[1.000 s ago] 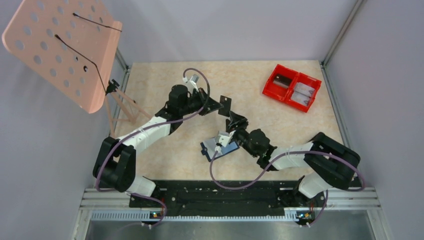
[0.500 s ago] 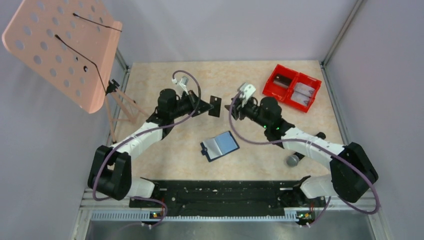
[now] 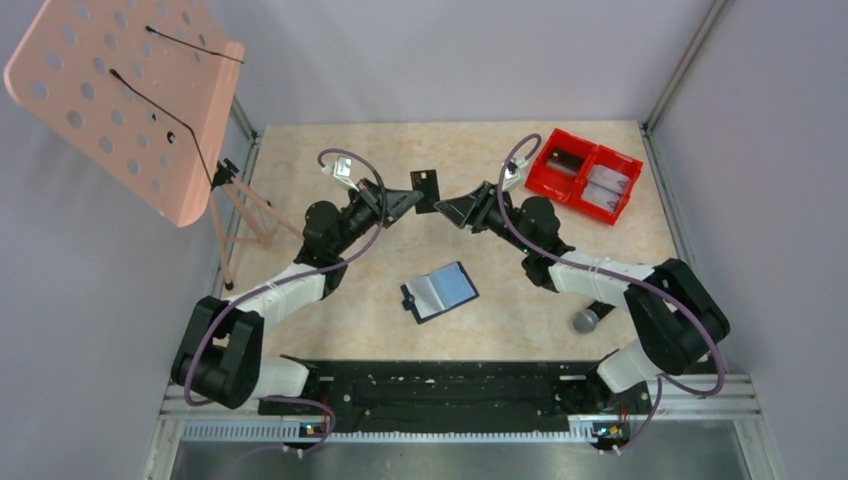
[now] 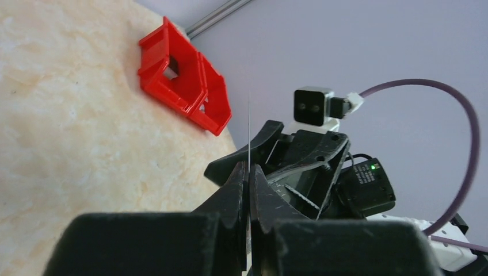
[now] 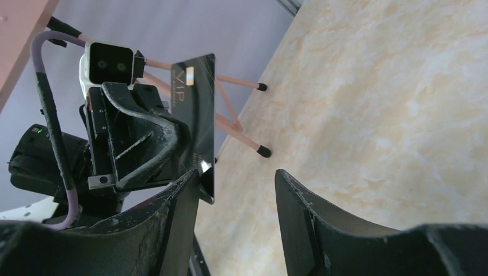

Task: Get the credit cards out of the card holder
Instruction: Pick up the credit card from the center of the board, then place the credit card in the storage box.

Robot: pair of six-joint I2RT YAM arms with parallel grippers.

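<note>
Change, right arm: it has risen a little and turned in mid-air near the upper centre of the top view.
Change, left arm: it has carried its card further toward the upper centre, so the two pincers now face each other tip to tip in mid-air.
Left pincer (image 4: pixel 248 167): clenched on one dark glossy rectangular plastic card (image 5: pixel 195 115), gripped at its lower edge and standing upright.
Right pincer (image 5: pixel 236 178): released, jaws apart, holding nothing; the card stands just beyond its fingertips, not yet between them.
Meaning for the task: judged a hand-over about to happen, with this card already out of the holder and not yet set down.
Card holder: one navy-blue bifold wallet with light blue-grey inner faces (image 3: pixel 441 291), lying open and flat on the beige marbled surface (image 3: pixel 330 160), lower centre, well apart from both pincers.
Cards left in holder: cannot tell; the pockets are too small to read.
Cards counted: one in the air; flat dark and pale pieces lie in both compartments of the red plastic bin (image 4: pixel 198 100) at upper right, exact number unclear.
Bins: one, two compartments.
Microphone with a grey head and black handle: one, on the surface at lower right, beside the right arm.
Pink perforated stand (image 3: pixel 120 100): one, upper left.
</note>
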